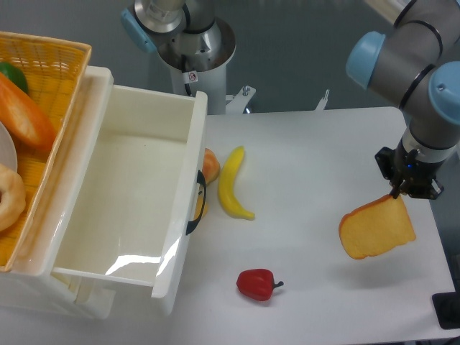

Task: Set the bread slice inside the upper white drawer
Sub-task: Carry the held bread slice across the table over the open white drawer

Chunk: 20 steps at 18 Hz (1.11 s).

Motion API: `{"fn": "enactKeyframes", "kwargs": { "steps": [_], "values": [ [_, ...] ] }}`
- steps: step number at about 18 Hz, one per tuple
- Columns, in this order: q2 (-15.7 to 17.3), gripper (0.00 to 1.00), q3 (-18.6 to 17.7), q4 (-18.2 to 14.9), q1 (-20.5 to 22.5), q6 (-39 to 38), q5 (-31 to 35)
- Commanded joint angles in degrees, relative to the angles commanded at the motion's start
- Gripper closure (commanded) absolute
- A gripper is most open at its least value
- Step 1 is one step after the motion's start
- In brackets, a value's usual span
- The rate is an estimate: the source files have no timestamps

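- Drawer (129, 180) filled the left of frame, pulled open, dark handle (197, 203) on its front.
- Pepper (256, 284) lay bottom centre; banana (234, 184) sat just right of the handle.
- Basket (50, 61) occupied the upper left.
- Gripper (404, 192), right edge, fingers clamped on the bread (375, 228) by its top corner; slice hung above the table (316, 144), well apart from the drawer.

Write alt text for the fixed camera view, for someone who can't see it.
A robot gripper holds a bread slice by its upper edge above the right side of a white table. An open, empty white drawer stands at left; a banana and red pepper lie between.
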Motion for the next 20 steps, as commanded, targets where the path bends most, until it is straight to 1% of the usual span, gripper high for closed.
{"fn": "enactKeyframes", "kwargs": {
  "steps": [4, 6, 9, 11, 13, 15, 18, 20],
  "values": [
    [0.53, 1.00, -0.09, 0.00, -0.17, -0.44, -0.09],
    [1.93, 1.00, -0.52, 0.00, -0.44, -1.14, -1.31],
    [5.00, 1.00, -1.75, -0.09, -0.96, -4.04, -2.55],
    [7.28, 1.00, -2.63, -0.09, -1.84, -5.09, -4.91],
    [9.92, 1.00, -3.51, -0.09, -2.37, -8.86, -7.29],
    [11.94, 1.00, -3.78, -0.09, -4.12, -12.11, -8.08],
    [15.02, 1.00, -5.79, 0.00, -7.11, -16.95, -8.79],
    [15.73, 1.00, -6.33, 0.00, -8.78, -19.76, -9.40]
  ]
}}
